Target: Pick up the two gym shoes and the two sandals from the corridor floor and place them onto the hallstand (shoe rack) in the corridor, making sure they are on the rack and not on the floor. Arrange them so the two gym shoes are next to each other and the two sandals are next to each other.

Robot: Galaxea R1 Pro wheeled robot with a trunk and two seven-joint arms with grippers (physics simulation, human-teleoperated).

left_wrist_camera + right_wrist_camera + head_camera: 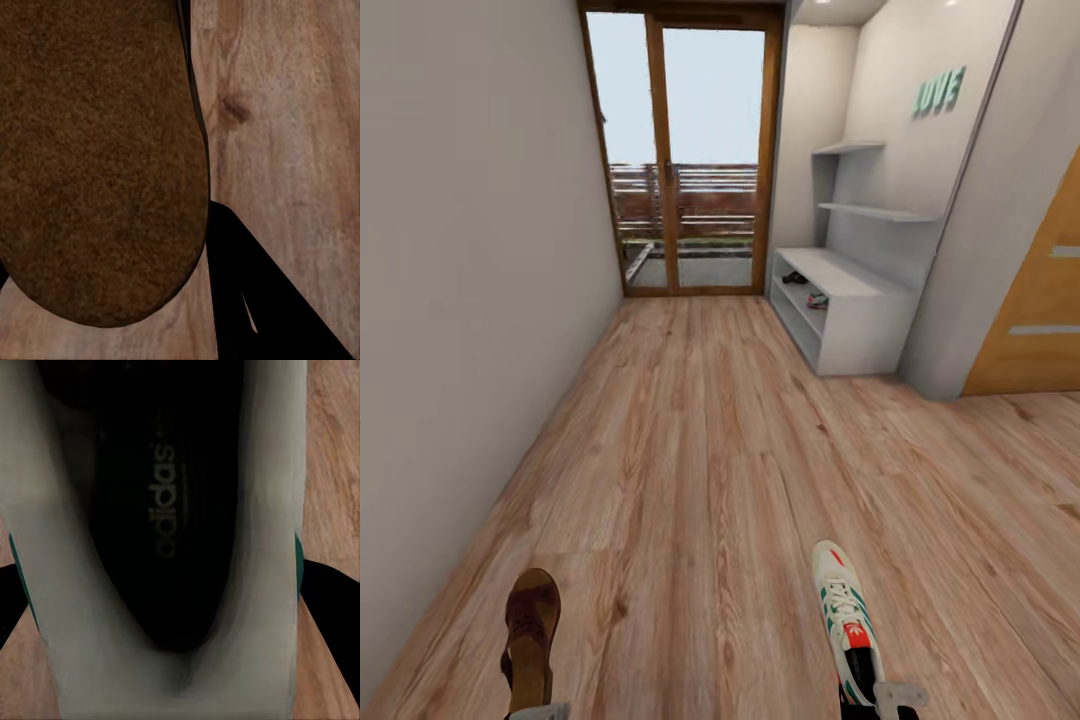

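Observation:
A dark brown sandal (531, 635) hangs low over the corridor floor (700, 470) at the near left, with my left gripper (540, 712) shut on its heel end. Its suede insole (97, 150) looms close in the left wrist view, beside one black finger (255, 300). At the near right, a white gym shoe (846, 615) with green stripes and a red tongue is held by my right gripper (897, 698), shut on its heel. The right wrist view looks into the gym shoe's dark inside (161, 510). The hallstand is in view.
A grey rack (860, 320) with teal "LOVE" letters and stepped wall shelves stands far right, with a dark shoe (794, 277) and a white-red shoe (817, 299) on its shelf. A glass door (690, 150) ends the corridor. A wall (460, 300) runs along the left, an orange door (1040, 310) at right.

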